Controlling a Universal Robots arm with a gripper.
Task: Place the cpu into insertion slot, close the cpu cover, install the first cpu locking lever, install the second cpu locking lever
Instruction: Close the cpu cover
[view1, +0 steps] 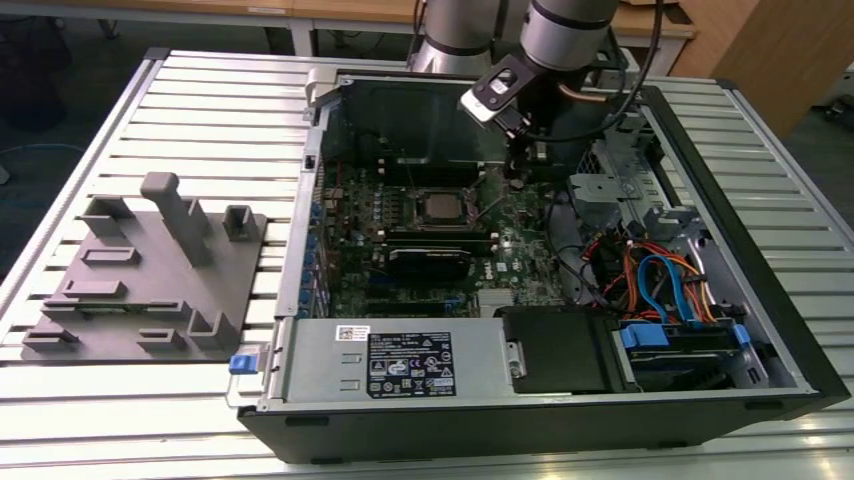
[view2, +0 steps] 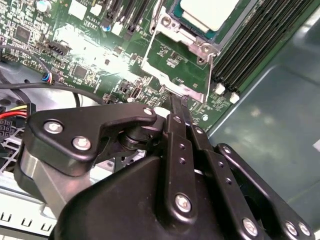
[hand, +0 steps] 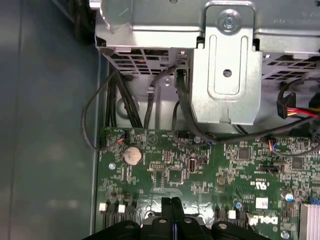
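The cpu (view1: 438, 207) lies silver face up in the insertion slot (view1: 410, 190) in the middle of the green motherboard; the second wrist view shows the cpu (view2: 207, 11) inside the slot's metal rim (view2: 167, 22). The cpu cover (view2: 172, 81), a silvery frame with a square window, is swung open beside the slot, with green board showing through it. My gripper (view2: 178, 98) is shut with nothing between the fingers, and its tips are right at the cover's free edge. It comes down just to the exterior view's right of the slot (view1: 518, 172). I cannot tell the locking levers from the socket's metalwork.
Black memory slots (view2: 255, 40) run along the socket. A black card (view1: 427, 262) lies nearer the front. A metal drive bracket (hand: 227, 75) with cables stands close beyond the gripper. The power supply (view1: 387, 365) and case walls box the board in. A grey fixture (view1: 147, 270) sits outside the case.
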